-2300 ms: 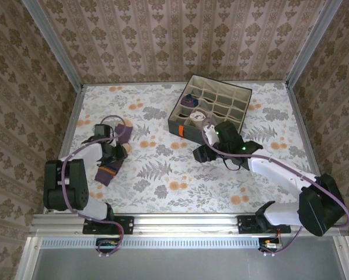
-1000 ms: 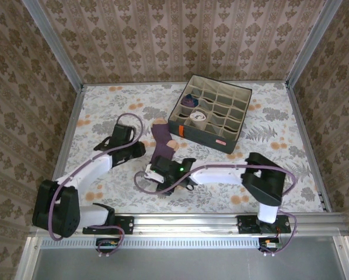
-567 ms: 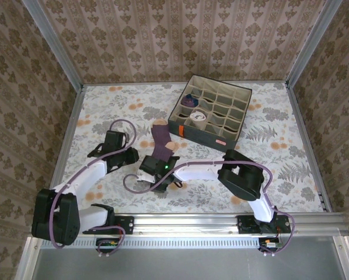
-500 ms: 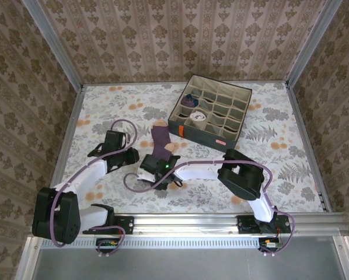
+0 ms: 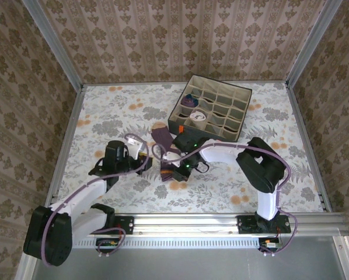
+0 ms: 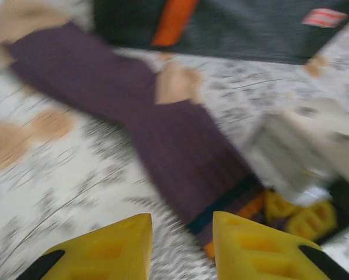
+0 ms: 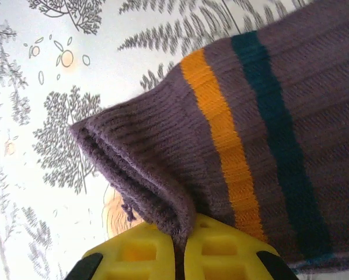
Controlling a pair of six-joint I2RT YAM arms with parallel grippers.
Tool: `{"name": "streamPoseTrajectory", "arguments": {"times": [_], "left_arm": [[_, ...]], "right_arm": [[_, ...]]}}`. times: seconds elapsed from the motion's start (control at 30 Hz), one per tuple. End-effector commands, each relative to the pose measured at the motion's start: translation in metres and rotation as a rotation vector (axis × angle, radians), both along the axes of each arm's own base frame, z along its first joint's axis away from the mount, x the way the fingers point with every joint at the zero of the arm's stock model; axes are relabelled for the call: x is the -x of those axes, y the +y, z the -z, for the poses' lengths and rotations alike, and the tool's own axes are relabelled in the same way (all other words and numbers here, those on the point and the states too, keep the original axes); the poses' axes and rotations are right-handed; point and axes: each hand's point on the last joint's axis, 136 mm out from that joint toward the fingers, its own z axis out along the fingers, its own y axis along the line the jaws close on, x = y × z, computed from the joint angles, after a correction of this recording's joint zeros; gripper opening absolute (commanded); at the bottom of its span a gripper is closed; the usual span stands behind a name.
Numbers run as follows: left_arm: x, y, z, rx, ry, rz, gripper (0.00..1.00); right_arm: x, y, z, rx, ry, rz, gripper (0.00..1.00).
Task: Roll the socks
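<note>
Nearest, left gripper point(image 6: 180, 233) hangs low over the tabletop point(image 5: 116, 111). Its yellow fingers stand a narrow gap apart with nothing between them, only print below. Just past its tips lies the sock point(image 6: 174, 146): purple, tan heel, flat on the tabletop, running from the cuff by the fingers back toward the box point(image 6: 238, 29).

Right gripper point(image 7: 183, 239) is clamped on the sock's cuff. The two yellow pads are pressed together with the folded cuff edge pinched between them, and orange and teal stripes run just above the pads. In the top view this gripper sits mid-tabletop, with its arm reaching in from the right. The cuff end looks slightly lifted; toe end is near the box's front wall, contact unclear.

The grey box sits toward the far right of the tabletop. White sock point(image 5: 196, 116) and purple-teal sock point(image 5: 189, 100) sit in separate cells at its left end.
</note>
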Motion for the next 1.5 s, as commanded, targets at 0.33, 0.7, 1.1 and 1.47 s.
{"name": "streamPoseTrajectory", "arguments": {"times": [0.33,0.7,1.1,1.47], "left_arm": [[0.071,-0.068,0.020,-0.046,-0.321,0.528,0.40],[0.082,-0.080,0.048,-0.056,-0.214,0.573,0.31],[0.066,-0.080,0.081,-0.060,0.036,0.435,0.00],[0.057,-0.077,0.091,0.047,0.274,0.341,0.00]], "right_arm": [[0.023,-0.016,-0.021,-0.155,0.315,0.100,0.09],[0.021,-0.022,-0.019,-0.149,0.337,0.134,0.11],[-0.001,-0.035,-0.031,-0.104,0.200,0.267,0.40],[-0.022,-0.040,-0.050,-0.132,0.018,0.376,0.46]]}}
